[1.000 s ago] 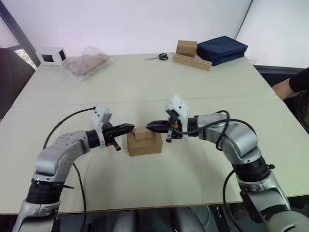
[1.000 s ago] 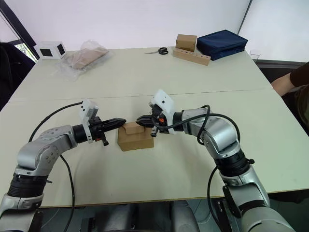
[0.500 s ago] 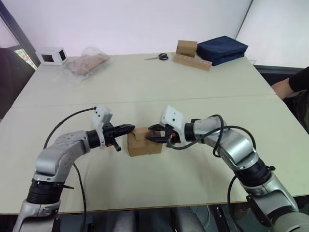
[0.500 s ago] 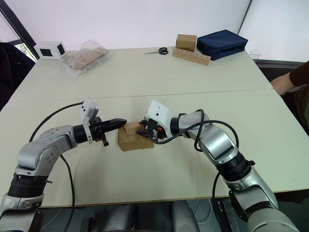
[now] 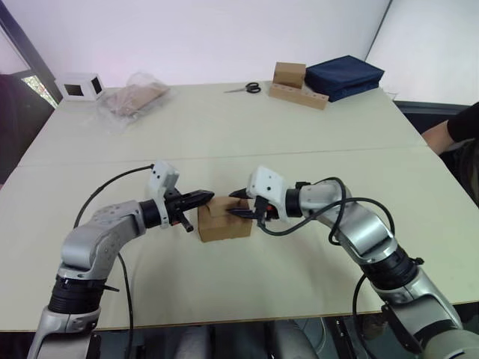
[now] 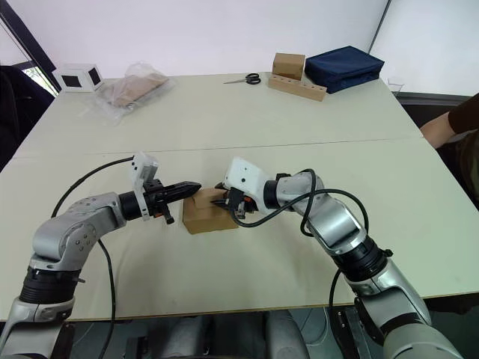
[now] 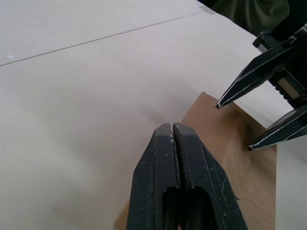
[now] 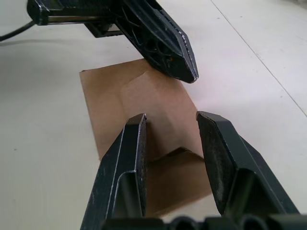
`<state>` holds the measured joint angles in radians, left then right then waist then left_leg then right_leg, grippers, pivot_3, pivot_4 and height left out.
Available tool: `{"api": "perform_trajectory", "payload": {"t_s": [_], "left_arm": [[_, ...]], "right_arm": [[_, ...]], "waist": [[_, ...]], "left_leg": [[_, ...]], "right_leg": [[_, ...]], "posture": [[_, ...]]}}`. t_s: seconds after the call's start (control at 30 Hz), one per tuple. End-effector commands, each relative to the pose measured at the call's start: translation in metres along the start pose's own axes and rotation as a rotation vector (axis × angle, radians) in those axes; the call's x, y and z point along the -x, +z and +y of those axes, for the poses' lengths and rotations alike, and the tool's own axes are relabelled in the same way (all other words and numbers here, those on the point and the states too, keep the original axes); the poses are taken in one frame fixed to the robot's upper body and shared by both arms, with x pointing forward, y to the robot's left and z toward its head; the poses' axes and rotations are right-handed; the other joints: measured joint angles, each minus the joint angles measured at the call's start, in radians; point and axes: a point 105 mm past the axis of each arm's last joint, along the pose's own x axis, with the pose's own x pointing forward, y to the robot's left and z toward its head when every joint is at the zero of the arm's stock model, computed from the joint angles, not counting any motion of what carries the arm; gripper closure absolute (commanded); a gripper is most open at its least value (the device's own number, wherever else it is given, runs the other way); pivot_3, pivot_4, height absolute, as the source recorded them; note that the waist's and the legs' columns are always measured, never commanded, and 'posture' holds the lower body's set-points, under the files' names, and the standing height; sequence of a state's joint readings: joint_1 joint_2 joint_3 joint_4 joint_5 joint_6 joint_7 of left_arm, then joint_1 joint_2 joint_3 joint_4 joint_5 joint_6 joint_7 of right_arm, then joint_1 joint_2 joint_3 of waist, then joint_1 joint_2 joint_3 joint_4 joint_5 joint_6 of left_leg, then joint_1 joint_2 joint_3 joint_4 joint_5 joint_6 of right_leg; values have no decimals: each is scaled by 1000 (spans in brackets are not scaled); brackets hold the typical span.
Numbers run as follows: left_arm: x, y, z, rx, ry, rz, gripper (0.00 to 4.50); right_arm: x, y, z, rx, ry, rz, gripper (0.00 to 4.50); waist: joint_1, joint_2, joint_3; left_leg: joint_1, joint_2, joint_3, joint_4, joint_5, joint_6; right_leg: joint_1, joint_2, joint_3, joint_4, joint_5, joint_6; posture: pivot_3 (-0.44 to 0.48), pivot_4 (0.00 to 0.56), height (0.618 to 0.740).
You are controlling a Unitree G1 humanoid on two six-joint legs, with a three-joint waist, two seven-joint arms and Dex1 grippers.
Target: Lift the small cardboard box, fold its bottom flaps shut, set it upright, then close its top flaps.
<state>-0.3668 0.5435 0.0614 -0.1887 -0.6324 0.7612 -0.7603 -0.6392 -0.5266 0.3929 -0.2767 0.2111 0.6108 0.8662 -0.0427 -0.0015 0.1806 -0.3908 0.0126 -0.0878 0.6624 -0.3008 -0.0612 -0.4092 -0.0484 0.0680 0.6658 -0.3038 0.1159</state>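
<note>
The small cardboard box (image 5: 224, 221) stands on the table between my two grippers. Its top flaps (image 8: 144, 103) lie folded down and meet in an angled seam. My left gripper (image 5: 205, 197) is shut, its tip at the box's upper left edge; the left wrist view shows its fingers (image 7: 165, 158) pressed together over the brown top (image 7: 242, 158). My right gripper (image 5: 239, 203) reaches in from the box's right, open. Its fingers (image 8: 133, 158) hover just above the top flaps with nothing between them. The left gripper (image 8: 160, 40) faces it across the box.
At the table's far side are a white cube with a dark window (image 5: 81, 86), a plastic bag (image 5: 136, 96), scissors (image 5: 245, 88), a brown block on a holed wooden strip (image 5: 296, 84) and a navy bag (image 5: 344, 75). A person's arm (image 5: 453, 129) shows at the right edge.
My right gripper has swung lower and further left, from beside the box's right top edge to over its top flaps. The left gripper has edged slightly toward the box.
</note>
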Motion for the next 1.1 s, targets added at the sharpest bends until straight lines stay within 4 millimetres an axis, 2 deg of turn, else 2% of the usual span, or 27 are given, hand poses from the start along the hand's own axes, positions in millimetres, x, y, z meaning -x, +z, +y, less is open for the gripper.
{"api": "perform_trajectory", "payload": {"t_s": [0.03, 0.33, 0.8, 1.1], "left_arm": [[0, 5, 0, -2, -3, -17, 4500], [1, -6, -1, 4, -10, 14, 4500], [0, -5, -6, 20, -17, 7, 4500], [-1, -4, -9, -43, -25, 38, 4500]], "right_arm": [[4, 10, 7, 59, 25, -29, 2849], [-3, -3, -7, 116, -53, 37, 2849], [-6, -7, -17, 137, -119, 54, 2849], [0, 5, 1, -7, -8, -57, 2849]], "waist": [[0, 0, 0], [0, 0, 0], [2, 0, 0], [2, 0, 0]], "left_leg": [[0, 0, 0, 0, 0, 0], [0, 0, 0, 0, 0, -1], [0, 0, 0, 0, 0, -1], [0, 0, 0, 0, 0, 0]], "right_leg": [[0, 0, 0, 0, 0, 0], [0, 0, 0, 0, 0, 0], [1, 0, 0, 0, 0, 0], [1, 0, 0, 0, 0, 0]], "posture": [[0, 150, 740], [0, 150, 740], [0, 150, 740], [0, 150, 740]]}}
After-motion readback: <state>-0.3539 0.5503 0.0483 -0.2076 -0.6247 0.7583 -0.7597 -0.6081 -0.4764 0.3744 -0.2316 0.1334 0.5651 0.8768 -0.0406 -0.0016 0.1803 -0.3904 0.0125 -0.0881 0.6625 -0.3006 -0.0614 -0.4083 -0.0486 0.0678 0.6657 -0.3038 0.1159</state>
